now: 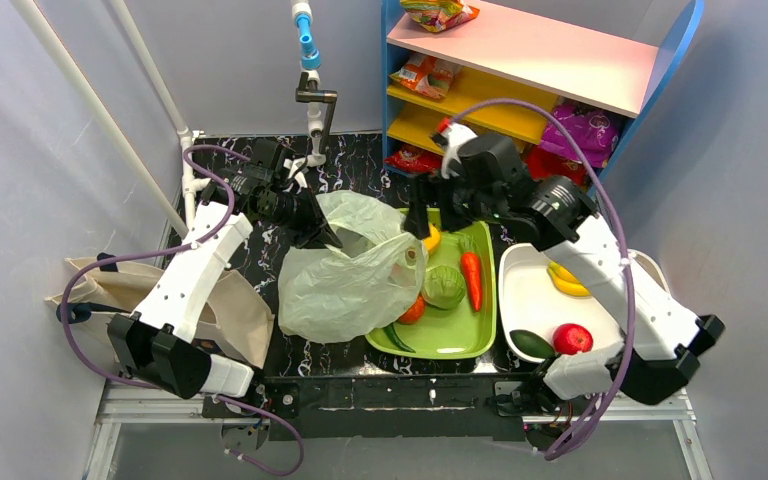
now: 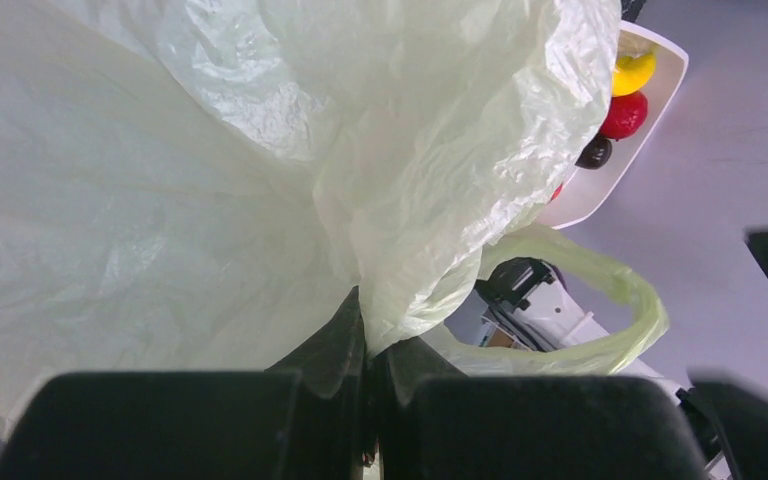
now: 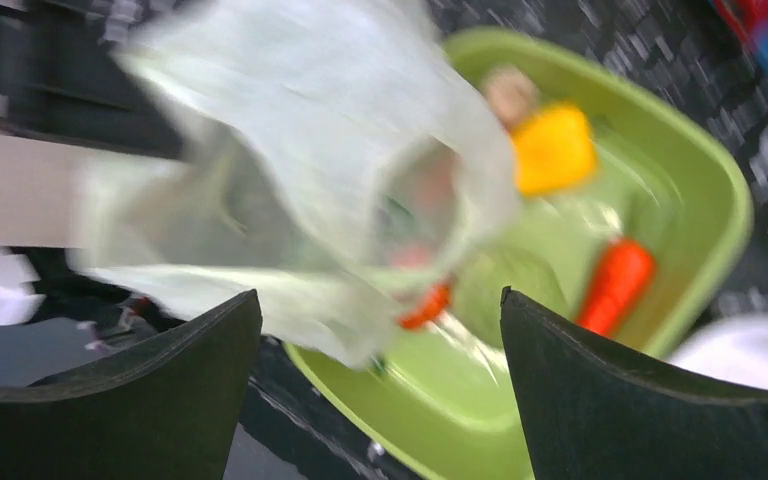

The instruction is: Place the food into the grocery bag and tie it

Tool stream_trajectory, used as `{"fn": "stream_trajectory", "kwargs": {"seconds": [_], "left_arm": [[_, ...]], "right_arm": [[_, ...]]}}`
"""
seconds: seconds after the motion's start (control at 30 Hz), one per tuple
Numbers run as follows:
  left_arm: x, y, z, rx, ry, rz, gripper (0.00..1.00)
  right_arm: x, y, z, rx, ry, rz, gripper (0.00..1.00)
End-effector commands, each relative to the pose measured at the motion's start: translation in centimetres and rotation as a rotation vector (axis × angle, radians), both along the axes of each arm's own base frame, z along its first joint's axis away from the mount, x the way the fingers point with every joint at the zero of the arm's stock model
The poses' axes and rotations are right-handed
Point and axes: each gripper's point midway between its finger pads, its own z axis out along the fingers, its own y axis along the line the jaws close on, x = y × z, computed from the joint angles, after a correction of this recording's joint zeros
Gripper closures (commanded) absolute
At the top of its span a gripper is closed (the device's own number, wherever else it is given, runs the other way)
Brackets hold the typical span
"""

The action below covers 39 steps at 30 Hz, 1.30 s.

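The pale-green grocery bag point(image 1: 345, 275) lies crumpled in the table's middle, its right side draped over the green tray point(image 1: 460, 340). My left gripper point(image 1: 322, 238) is shut on the bag's upper left edge; the left wrist view shows the plastic point(image 2: 260, 200) pinched between the fingers and a loop handle point(image 2: 610, 320) hanging free. My right gripper point(image 1: 422, 222) is open and empty above the tray's far left corner. The tray holds a cabbage point(image 1: 444, 287), a carrot point(image 1: 472, 279), a tomato point(image 1: 412, 311) and a yellow item point(image 1: 431, 240). The right wrist view is blurred and shows the bag point(image 3: 300, 170) and tray point(image 3: 700, 170).
A white bowl point(image 1: 530, 300) at the right holds bananas point(image 1: 565, 280), a red apple point(image 1: 572, 339) and a dark green fruit point(image 1: 532, 344). A beige canvas tote point(image 1: 230, 310) lies at the left. A shelf point(image 1: 520, 60) with snack packets stands at the back right.
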Motion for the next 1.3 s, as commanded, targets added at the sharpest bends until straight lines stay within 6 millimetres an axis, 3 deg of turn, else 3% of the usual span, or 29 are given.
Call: {"fn": "stream_trajectory", "kwargs": {"seconds": [0.0,0.13,0.37,0.63,0.87,1.13,1.27], "left_arm": [[-0.6,1.3,0.6,0.071,-0.024,-0.053,1.00],[-0.6,2.0,0.2,0.125,-0.020,-0.072,1.00],[-0.2,2.1,0.1,0.137,-0.020,-0.066,1.00],[-0.1,2.1,0.3,0.133,-0.027,-0.062,1.00],[-0.5,2.2,0.5,0.131,-0.036,-0.059,1.00],[-1.0,2.4,0.7,0.126,-0.059,-0.062,1.00],[-1.2,2.7,0.8,0.140,-0.064,-0.068,1.00]], "right_arm": [[-0.5,-7.4,-6.3,-0.114,0.153,-0.200,0.04],[-2.0,-10.5,-11.9,-0.163,0.284,-0.239,0.02],[-2.7,-10.0,-17.6,-0.221,0.435,-0.212,0.02],[0.8,-8.2,-20.5,-0.197,0.450,-0.288,0.02],[4.2,-8.6,-23.5,-0.230,0.471,-0.356,0.02],[4.7,-7.8,-26.6,-0.266,0.546,-0.320,0.02],[4.4,-7.4,-26.3,-0.254,0.548,-0.284,0.37]]}}
